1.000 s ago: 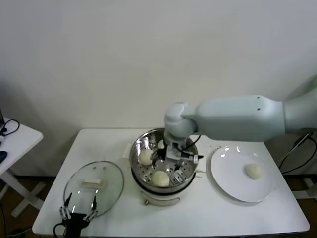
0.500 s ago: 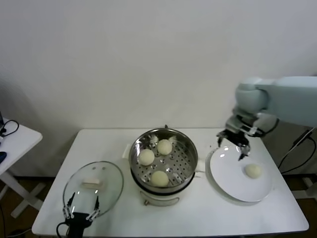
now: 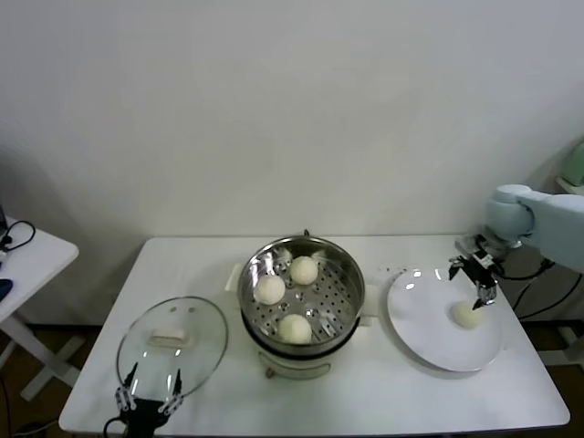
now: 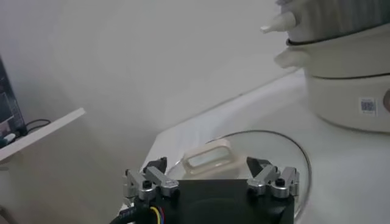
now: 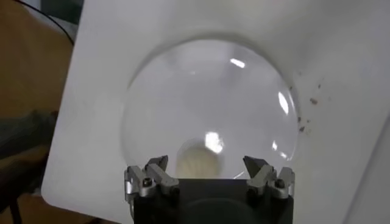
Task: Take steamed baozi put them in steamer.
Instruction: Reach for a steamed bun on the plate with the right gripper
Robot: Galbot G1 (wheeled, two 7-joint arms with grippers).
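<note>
On the white counter [image 3: 383, 392] the steamer [image 3: 302, 294] stands near the middle, its shiny perforated basket sitting on a white cooker base [image 4: 353, 91]; three of the steamed baozi lie apart from one another inside the basket, one [image 3: 304, 270] toward the far side, one [image 3: 269, 289] on the robot's left and one [image 3: 295, 328] toward the near rim; the fourth bun [image 3: 466, 315] sits alone on the white plate [image 3: 429, 342], which lies just beside the steamer on the robot's right; the right gripper [image 3: 475, 275] hangs over the far part of that plate, just above and behind the bun, its jaws spread wide and holding nothing; in the right wrist view the right gripper [image 5: 209, 176] shows both fingertips [image 5: 156, 167] set well apart, with the bun [image 5: 196, 159] between them farther below, on the plate [image 5: 183, 91], and clear of both; the left gripper [image 3: 146, 392] is parked at the near edge of the counter on the robot's left, over the near rim of the glass lid [image 3: 173, 342], its jaws likewise open and empty; in the left wrist view the left gripper [image 4: 212, 179] frames the cream handle [image 4: 209, 160] of the lid [image 4: 286, 152], which lies flat on the counter just beside the cooker base; a small white side table [image 3: 27, 255] stands apart at the far left.
</note>
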